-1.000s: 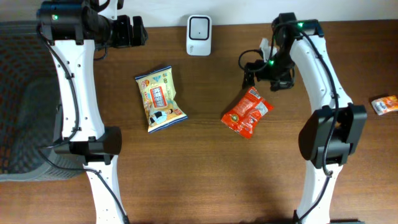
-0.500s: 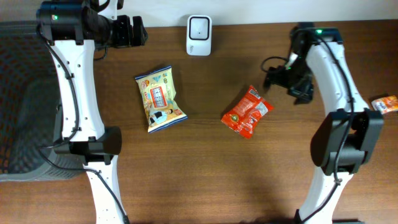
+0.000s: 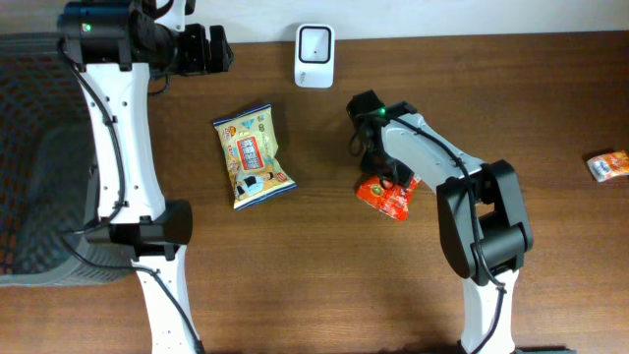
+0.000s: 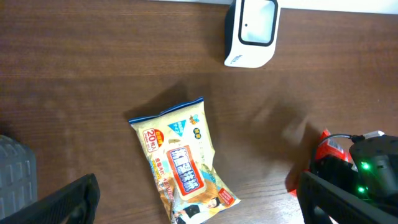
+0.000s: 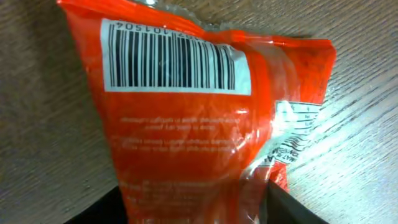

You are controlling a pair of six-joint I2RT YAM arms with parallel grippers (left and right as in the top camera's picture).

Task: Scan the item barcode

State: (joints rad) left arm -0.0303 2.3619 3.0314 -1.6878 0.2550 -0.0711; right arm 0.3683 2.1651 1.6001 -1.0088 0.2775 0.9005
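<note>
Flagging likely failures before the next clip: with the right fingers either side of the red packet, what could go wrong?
1. The fingers straddle only one end of the soft red packet; closing could crumple it or let it slip.
2. The barcode sits at the far end, on a creased, shiny face; held that way it may droop or glare before the scanner.

Right end effector (image 5: 194, 206) swung back over red packet (image 5: 180, 124) — apparently closing.
</note>
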